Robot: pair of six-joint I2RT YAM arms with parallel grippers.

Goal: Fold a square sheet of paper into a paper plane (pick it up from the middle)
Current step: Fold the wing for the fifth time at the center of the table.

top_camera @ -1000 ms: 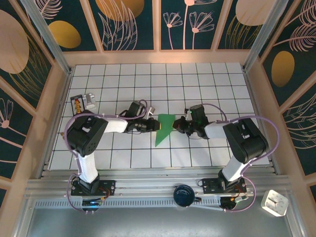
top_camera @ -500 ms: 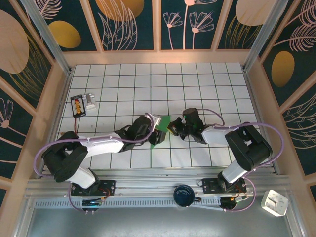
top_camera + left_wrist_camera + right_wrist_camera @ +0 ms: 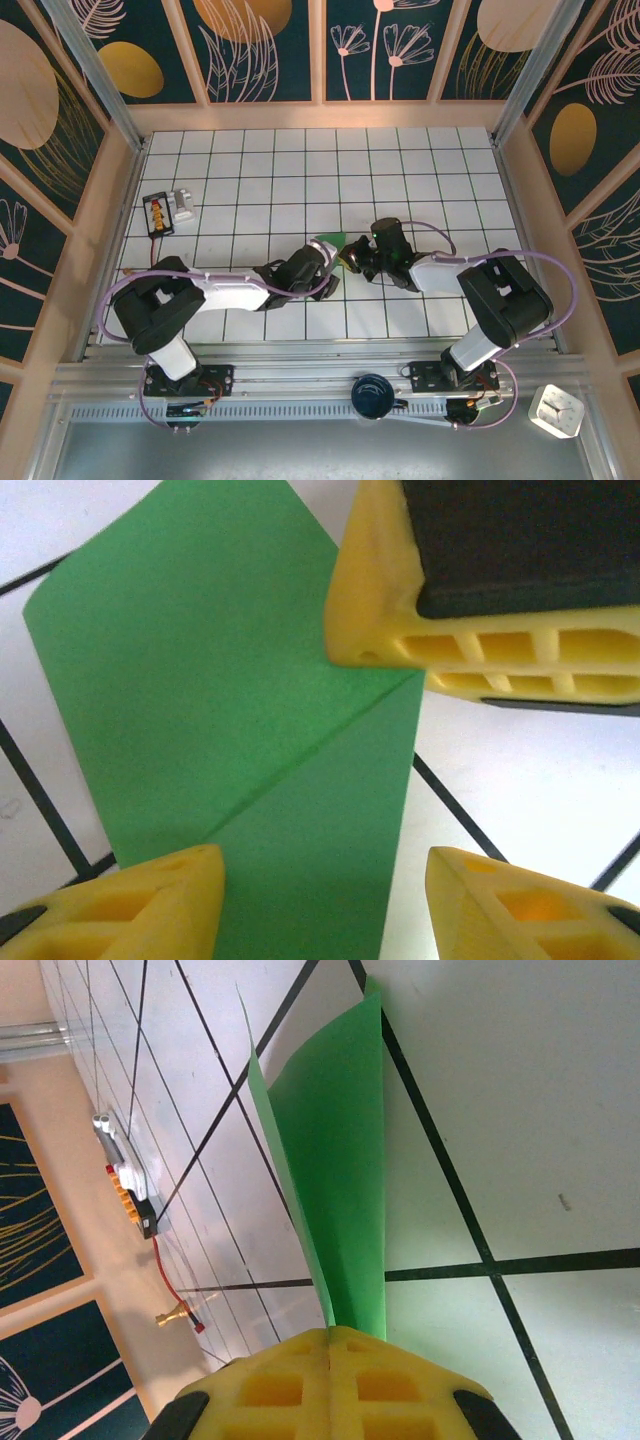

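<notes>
Near the middle of the white tiled table (image 3: 400, 170), the green sheet of paper (image 3: 336, 241) is found between the two grippers, and most of it is covered by them when seen from above. One end of it is held by the right gripper (image 3: 352, 258). In the right wrist view, that gripper's yellow fingers (image 3: 270, 1390) are pressed tightly together on the paper, which comes out from between them as a narrow folded strip. Its two layers are parted slightly toward the far end.

In the left wrist view, the sheet is shown lying across the black tile lines. It is crossed by a diagonal crease running from lower left to upper right. The left gripper (image 3: 328, 268) is held just over the sheet with its yellow fingers (image 3: 140, 905) spread apart. One finger overlaps the lower left part of the paper and the other is placed beyond its right edge, over bare tile. Nothing is clamped between them. A yellow finger of the right gripper is seen at the upper right edge of the sheet, touching it.

A small black and orange box (image 3: 157, 213) is set near the left edge of the table, well apart from the paper.
</notes>
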